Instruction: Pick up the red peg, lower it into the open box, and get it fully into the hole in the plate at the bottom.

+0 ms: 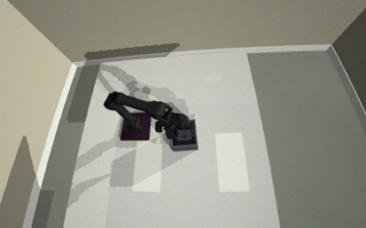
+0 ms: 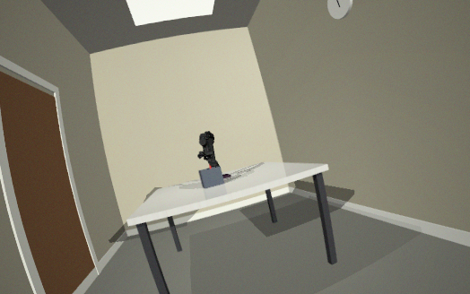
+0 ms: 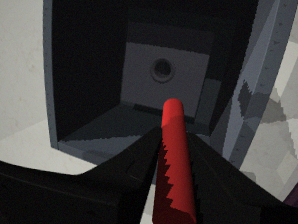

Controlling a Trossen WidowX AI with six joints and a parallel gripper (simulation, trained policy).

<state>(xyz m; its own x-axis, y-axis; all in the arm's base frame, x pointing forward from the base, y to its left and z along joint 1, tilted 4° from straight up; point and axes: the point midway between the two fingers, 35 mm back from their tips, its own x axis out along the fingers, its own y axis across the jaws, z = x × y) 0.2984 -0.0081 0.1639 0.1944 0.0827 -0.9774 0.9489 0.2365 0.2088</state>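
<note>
My gripper (image 3: 172, 137) is shut on the red peg (image 3: 175, 155) (image 1: 179, 132) (image 2: 210, 168), which sticks out past the fingertips toward the box. The blue-grey open box (image 1: 186, 149) (image 2: 212, 177) (image 3: 49, 90) stands on the table below the gripper. In the wrist view the grey plate (image 3: 137, 85) lies at the bottom of the box, with its round dark hole (image 3: 162, 69) in view. The peg's tip appears just below the plate's hole in that view and is not in the hole. How far the tip is above the plate cannot be told exactly.
The box walls stand up around the plate and are close to the fingers. The dark purple base mat (image 1: 145, 134) of the arm lies left of the box in the top view. The white table (image 1: 196, 198) (image 2: 278, 177) carries them.
</note>
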